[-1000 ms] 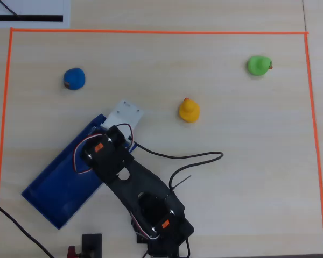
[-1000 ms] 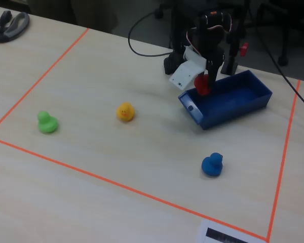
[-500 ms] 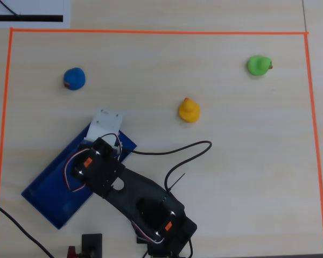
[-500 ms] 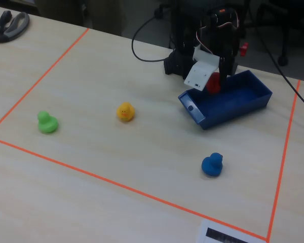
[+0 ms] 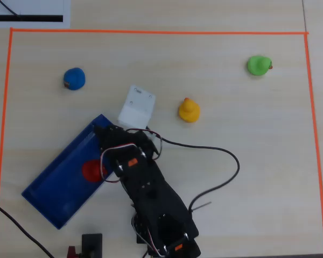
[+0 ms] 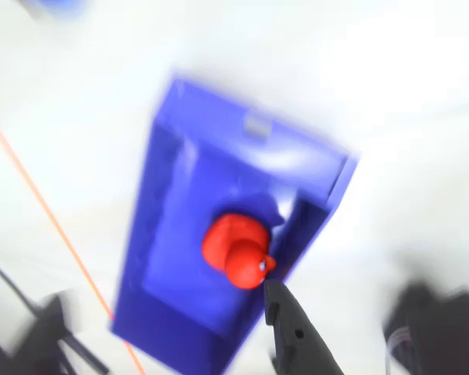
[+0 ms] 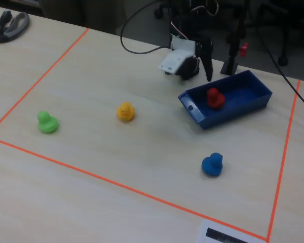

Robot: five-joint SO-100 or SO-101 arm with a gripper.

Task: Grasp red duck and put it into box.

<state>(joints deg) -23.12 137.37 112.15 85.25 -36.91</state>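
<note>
Claw (image 7: 195, 68): released and empty, jaws parted, lifted clear of the box (image 7: 253, 81) and standing just beyond its far wall in the fixed view. In the wrist view one dark finger (image 6: 293, 332) shows at the lower edge, apart from the load.

Red duck (image 7: 214, 98): resting on the box floor, toward the middle of the tray, upright as far as can be judged. The overhead view shows it (image 5: 90, 170) just beside the arm, inside the blue walls (image 5: 48, 212).

Handling, as judged: light, soft, glossy and likely slippery. Best grip is across the rounded body, below the head.
</note>
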